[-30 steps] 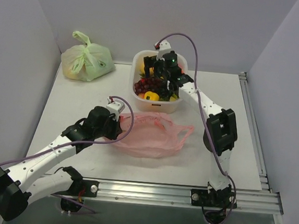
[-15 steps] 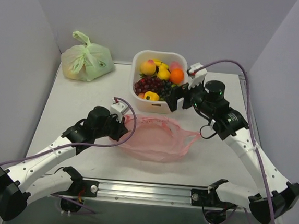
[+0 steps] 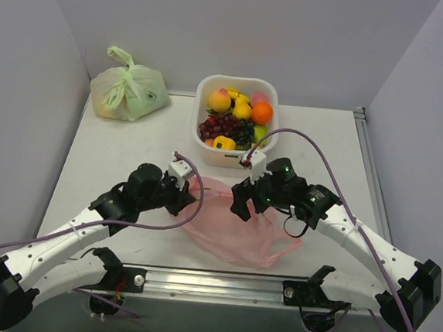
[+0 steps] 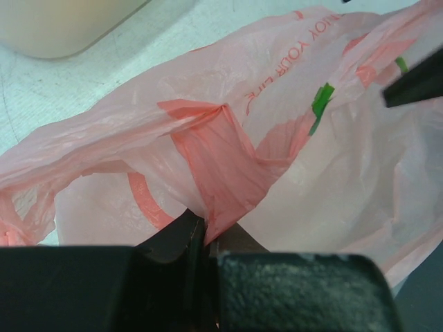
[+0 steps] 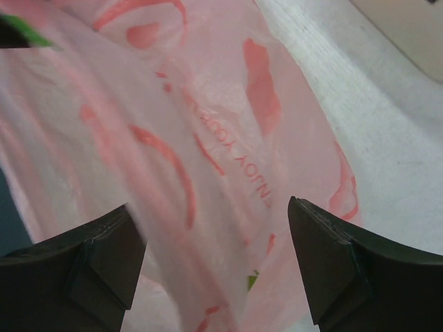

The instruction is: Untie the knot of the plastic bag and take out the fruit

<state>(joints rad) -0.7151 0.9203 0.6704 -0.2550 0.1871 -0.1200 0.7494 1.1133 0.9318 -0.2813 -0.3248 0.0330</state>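
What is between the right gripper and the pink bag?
Nothing visible. The right gripper is open right over the bag, with only the bag's film showing between its jaws. The left gripper pinches a fold at the bag's other side, out of the way.

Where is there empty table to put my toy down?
The table is bare between the green bag and the left arm, and right of the white basket up to the rail. The middle is crowded: the left gripper and right gripper meet at the pink bag.

Pink plastic bag (image 4: pixel 332 180): red print "ENJOY YOUR", next word unclear, just beside its green mark (image 4: pixel 320 100). Nothing else legible.
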